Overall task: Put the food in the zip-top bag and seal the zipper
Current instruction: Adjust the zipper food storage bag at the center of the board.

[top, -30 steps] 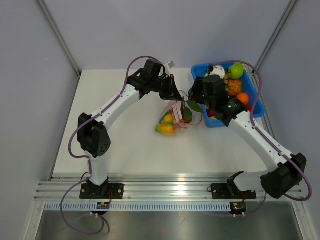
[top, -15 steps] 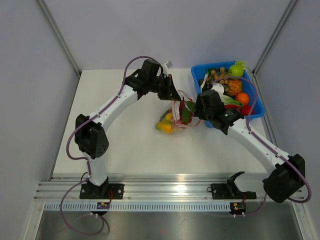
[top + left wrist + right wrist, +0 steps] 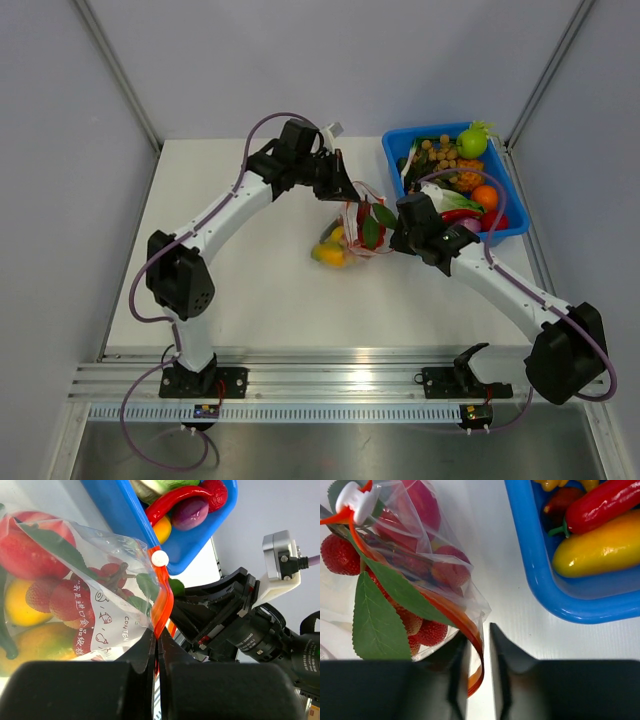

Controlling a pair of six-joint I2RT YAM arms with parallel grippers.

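Observation:
The clear zip-top bag [image 3: 358, 230] lies mid-table with food inside: strawberries [image 3: 427, 632], a green leaf [image 3: 375, 620], and yellow fruit [image 3: 17, 602]. My left gripper [image 3: 157, 640] is shut on the red-orange zipper [image 3: 162, 600] at the bag's far end, below the white slider [image 3: 160, 558]. In the top view the left gripper [image 3: 343, 190] holds that end up. My right gripper [image 3: 480, 640] sits at the bag's other corner. Its jaws are narrowly apart, with the zipper [image 3: 455, 617] curling between them and bare table showing beside the strip. From above, the right gripper [image 3: 393, 240] touches the bag's right side.
The blue bin [image 3: 392, 150] stands at the back right, just right of the bag. It holds more food [image 3: 462, 180], such as a red pepper [image 3: 605, 502] and a yellow piece [image 3: 600, 550]. Its rim [image 3: 540, 580] is close to my right fingers.
My right arm has swung from over the bin down and toward the table's front, to the bag's right corner, and its jaws have narrowed around the zipper. The left gripper has kept its hold.

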